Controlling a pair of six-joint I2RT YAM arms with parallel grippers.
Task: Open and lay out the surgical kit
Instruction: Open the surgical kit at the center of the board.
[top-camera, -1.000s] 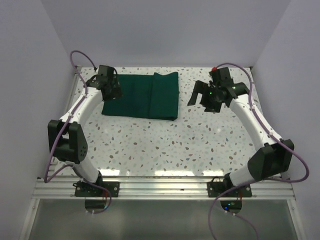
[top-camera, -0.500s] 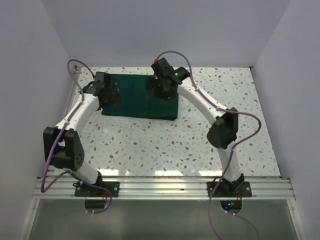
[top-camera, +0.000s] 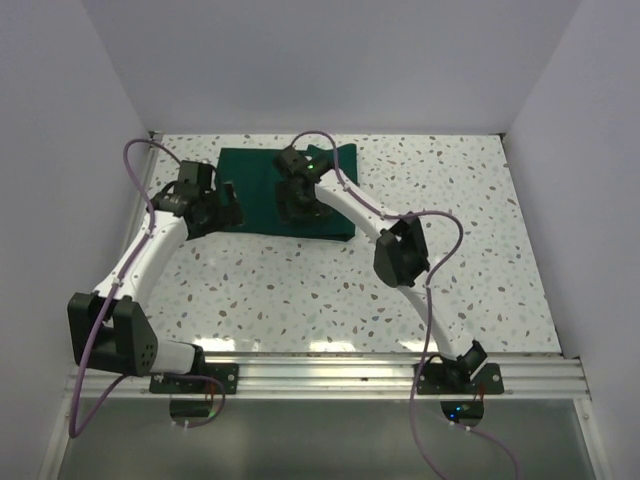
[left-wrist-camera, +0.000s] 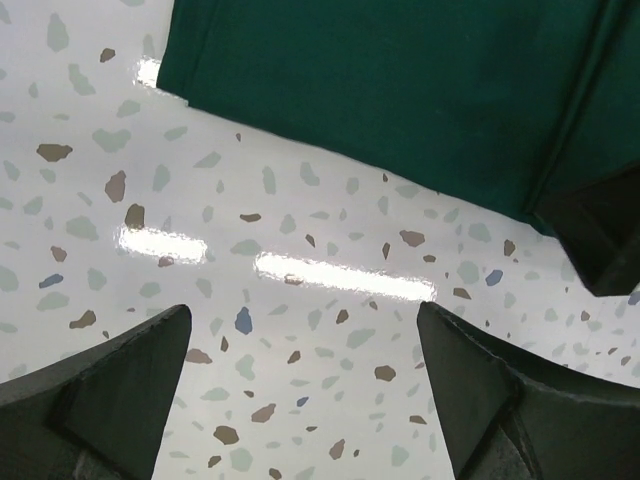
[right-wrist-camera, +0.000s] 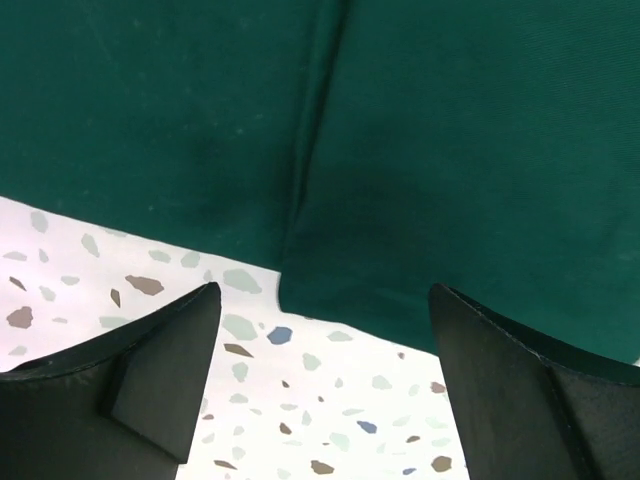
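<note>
While the dark green cloth wrap (top-camera: 252, 185) lies folded flat | left gripper (left-wrist-camera: 302, 312) wide, empty, beside its edge | right gripper (right-wrist-camera: 325, 292) wide, empty, above its fold seam

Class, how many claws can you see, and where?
2. The left claw sits off the green cloth's near-left corner; the right claw is above its near edge. Both open.

Wrap (right-wrist-camera: 460, 140): matt dk-green cloth, looks smooth to you, w/ one soft crease.
Table (left-wrist-camera: 300, 330): glossy, smooth, speckled; glare strips.
</note>
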